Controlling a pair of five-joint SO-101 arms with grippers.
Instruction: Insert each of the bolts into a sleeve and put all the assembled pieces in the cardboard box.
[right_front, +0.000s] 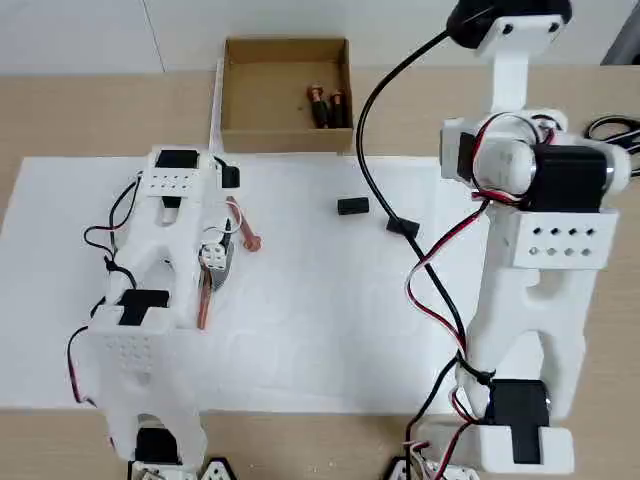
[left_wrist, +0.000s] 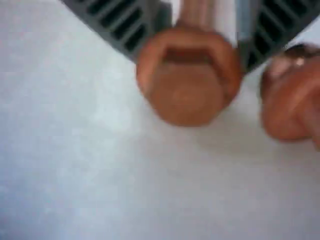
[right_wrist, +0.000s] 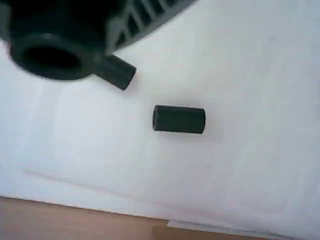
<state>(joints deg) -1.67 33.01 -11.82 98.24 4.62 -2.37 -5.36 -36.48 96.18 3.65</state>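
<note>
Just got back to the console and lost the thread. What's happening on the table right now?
The left gripper is shut on a copper bolt over the white sheet, with a second bolt lying close by. The right gripper appears to hold a black sleeve, its open end toward the wrist camera. Two loose sleeves lie on the sheet. Two assembled pieces are already in the cardboard box.

High view: bright, even, diffuse light from overhead. White sheet (right_front: 320, 330) on desk (right_front: 80, 110) reads near-glare, no hard hotspots. Shadows soft, short. Left wrist view: bolt (left_wrist: 186, 85) throws faint grey shadow on sheet. Right wrist view: sleeve (right_wrist: 179, 119) barely shadowed, light flat.
</note>
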